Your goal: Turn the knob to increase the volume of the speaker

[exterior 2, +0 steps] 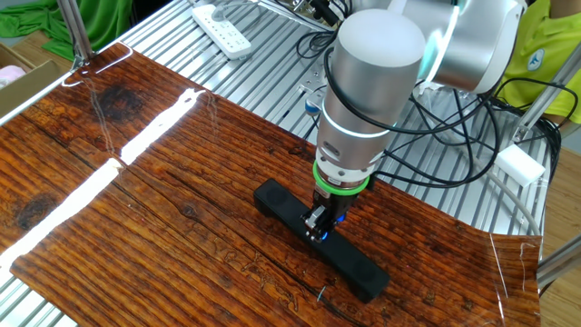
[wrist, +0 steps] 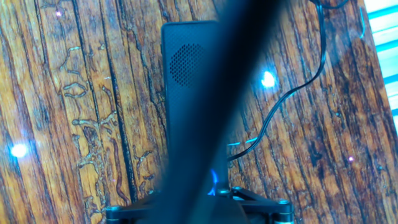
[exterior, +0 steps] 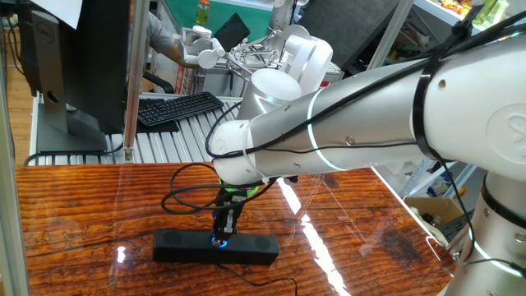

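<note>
Gripper (exterior: 222,234) down on blue-lit knob (exterior: 219,242) at middle of black speaker (exterior: 215,247) on wooden table (exterior: 82,214); keyboard (exterior: 177,108) behind.
</note>
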### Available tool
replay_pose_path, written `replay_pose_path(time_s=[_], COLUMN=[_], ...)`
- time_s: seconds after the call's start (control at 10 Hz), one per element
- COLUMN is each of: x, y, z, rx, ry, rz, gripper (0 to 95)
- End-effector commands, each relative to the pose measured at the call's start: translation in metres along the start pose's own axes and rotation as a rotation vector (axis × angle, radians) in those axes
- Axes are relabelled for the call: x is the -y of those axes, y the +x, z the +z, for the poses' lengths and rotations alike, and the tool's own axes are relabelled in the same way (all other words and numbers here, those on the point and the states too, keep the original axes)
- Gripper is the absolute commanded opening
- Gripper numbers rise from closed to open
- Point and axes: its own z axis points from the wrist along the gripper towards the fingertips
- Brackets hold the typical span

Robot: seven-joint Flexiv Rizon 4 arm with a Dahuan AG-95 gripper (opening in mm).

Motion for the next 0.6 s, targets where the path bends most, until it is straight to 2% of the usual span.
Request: replay_pose_path(time_s=[0.1,0.6], x=[0.0006,0.0005], y=[-0.001,-0.001], z=[0.019,0.019], rx=[0.001,-0.005], ry=[-0.001,-0.004], rz=[0.009,0.03], gripper=[0.0,0.0])
